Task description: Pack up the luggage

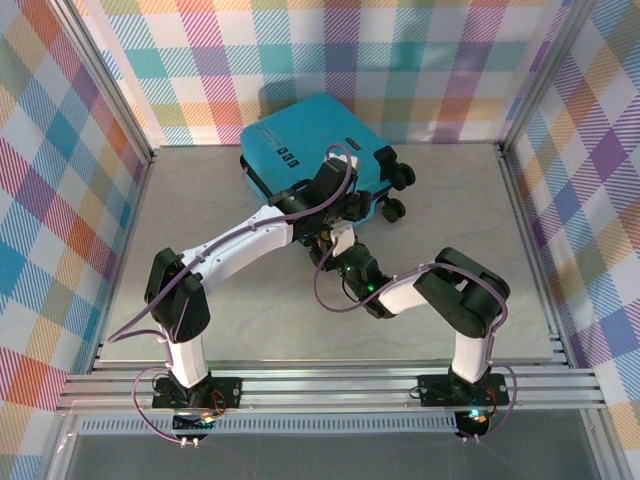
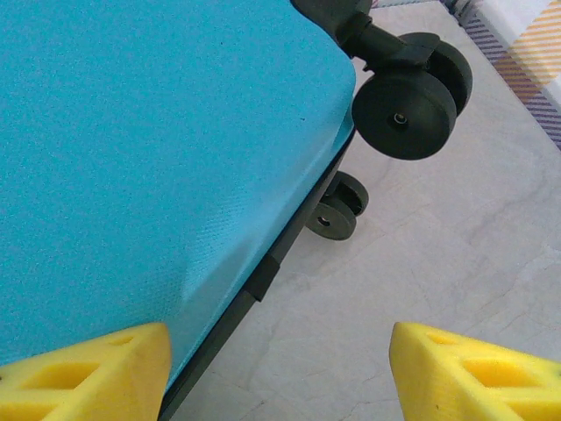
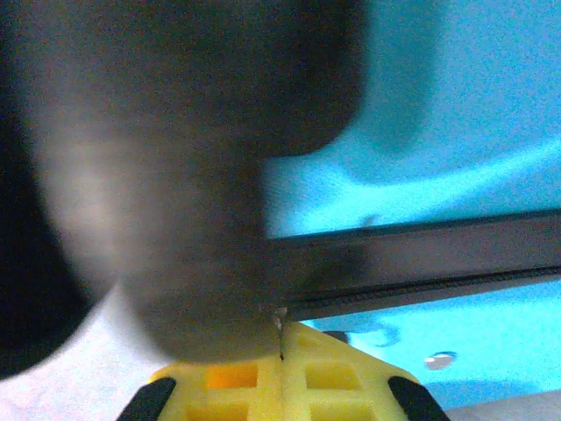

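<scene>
The luggage (image 1: 300,135) is a turquoise hard-shell suitcase lying closed at the back of the table. Its shell (image 2: 131,158) and black zipper edge (image 2: 263,281) fill the left of the left wrist view. My left gripper (image 1: 352,205) hovers over the case's near right corner, by the wheels. It (image 2: 279,351) is open, with bare table between the yellow fingertips (image 2: 88,368). My right gripper (image 1: 330,238) sits just below it at the case's front edge. It (image 3: 280,338) is shut at the black zipper band (image 3: 421,263), with a small metal zipper pull (image 3: 280,314) pinched at the tips.
Black wheels (image 2: 403,114) stick out at the case's right end (image 1: 400,178). A blurred dark shape (image 3: 175,175) blocks the left of the right wrist view. Checked walls and metal posts (image 1: 130,130) close in the grey table (image 1: 200,230). Both arms cross in the middle.
</scene>
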Available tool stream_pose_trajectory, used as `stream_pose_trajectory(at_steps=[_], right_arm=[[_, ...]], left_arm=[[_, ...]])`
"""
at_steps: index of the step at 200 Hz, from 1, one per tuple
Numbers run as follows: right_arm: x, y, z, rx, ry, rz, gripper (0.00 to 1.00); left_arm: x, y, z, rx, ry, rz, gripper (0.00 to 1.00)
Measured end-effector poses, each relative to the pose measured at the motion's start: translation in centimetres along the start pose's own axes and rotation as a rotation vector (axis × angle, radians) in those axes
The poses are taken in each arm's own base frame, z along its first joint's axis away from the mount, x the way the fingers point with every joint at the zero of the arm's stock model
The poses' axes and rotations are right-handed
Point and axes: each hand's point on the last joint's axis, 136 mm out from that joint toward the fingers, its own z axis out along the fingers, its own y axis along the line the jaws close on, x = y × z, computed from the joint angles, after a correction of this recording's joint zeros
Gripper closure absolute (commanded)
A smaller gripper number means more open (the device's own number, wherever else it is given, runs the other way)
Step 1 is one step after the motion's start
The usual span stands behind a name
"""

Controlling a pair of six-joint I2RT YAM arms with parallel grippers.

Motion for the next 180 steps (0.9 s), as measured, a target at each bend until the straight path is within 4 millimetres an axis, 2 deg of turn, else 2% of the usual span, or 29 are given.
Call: stream_pose_trajectory(at_steps=[19, 66, 109, 123, 180], right_arm=[[-0.1, -1.1, 0.1, 0.022, 0.000, 0.016, 1.00], [-0.3, -1.9, -0.1, 0.028, 0.021, 0.026, 1.00], [-0.7, -6.0, -0.1, 0.111, 0.032, 0.052, 1.00], [-0.7, -6.8, -0.1, 0.115, 0.047, 0.061, 1.00], [-0.6, -7.5, 0.1, 0.087, 0.112, 0.104, 1.00]], left_arm=[[0.0, 0.0, 0.1, -0.001, -0.001, 0.000, 0.33], [0.1, 0.0, 0.3, 0.001, -0.008, -0.001, 0.34], [0.2, 0.1, 0.4, 0.006, -0.024, -0.005, 0.34], [0.2, 0.2, 0.3, 0.015, -0.032, -0.009, 0.34], [0.2, 0.3, 0.0, 0.055, -0.064, -0.054, 0.34]])
